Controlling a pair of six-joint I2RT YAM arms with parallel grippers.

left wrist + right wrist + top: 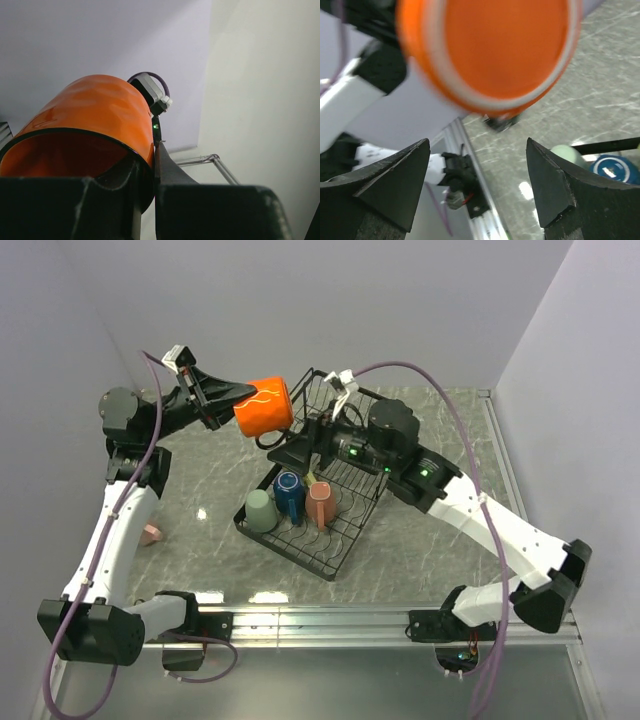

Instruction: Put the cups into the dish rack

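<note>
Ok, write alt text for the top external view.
The left gripper holds an orange mug on its side, aloft near the black wire dish rack, the open right gripper facing its base. A pale green mug, a blue mug and a salmon mug stand in the rack.

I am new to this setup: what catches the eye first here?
An orange mug hangs in the air by the far end of the dish rack, the left arm's jaws shut on its rim. The right arm's jaws stand open, facing its base. In the rack sit a pale green cup, a blue cup and a salmon cup.
</note>
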